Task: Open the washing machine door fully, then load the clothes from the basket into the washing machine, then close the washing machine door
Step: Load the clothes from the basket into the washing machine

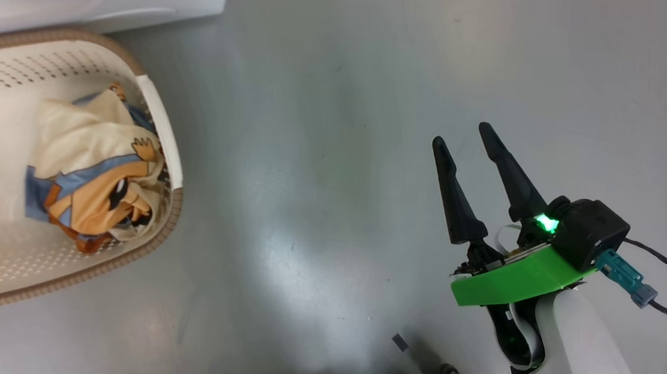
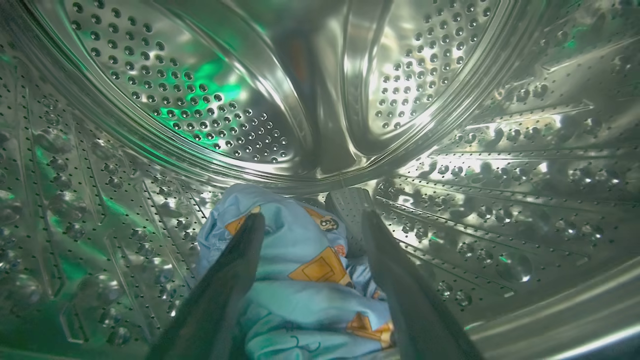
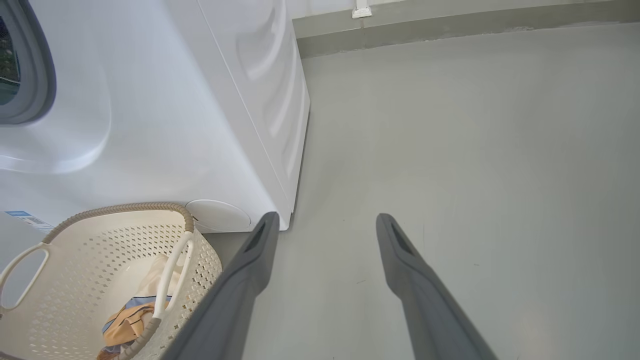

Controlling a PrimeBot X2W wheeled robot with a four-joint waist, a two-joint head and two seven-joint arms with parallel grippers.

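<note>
Loading step: left gripper [image 2: 312, 215] inside steel drum [image 2: 500, 200], jaws spread, blue garment [image 2: 305, 295] lying loose between them. Over floor [image 1: 312, 150], right gripper [image 1: 460, 133] hovers, jaws spread, empty. Cream and orange-tan clothes [image 1: 93, 176] in basket [image 1: 56, 33] beside washing machine [image 3: 175, 125]. Next, likely: withdraw left arm, fetch another garment.

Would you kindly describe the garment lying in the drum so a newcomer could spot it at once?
Look inside the perforated steel drum. On its floor, between the fingers of the open left pincer, lies a crumpled garment. It alone is light blue with orange prints amid bare metal.
</note>
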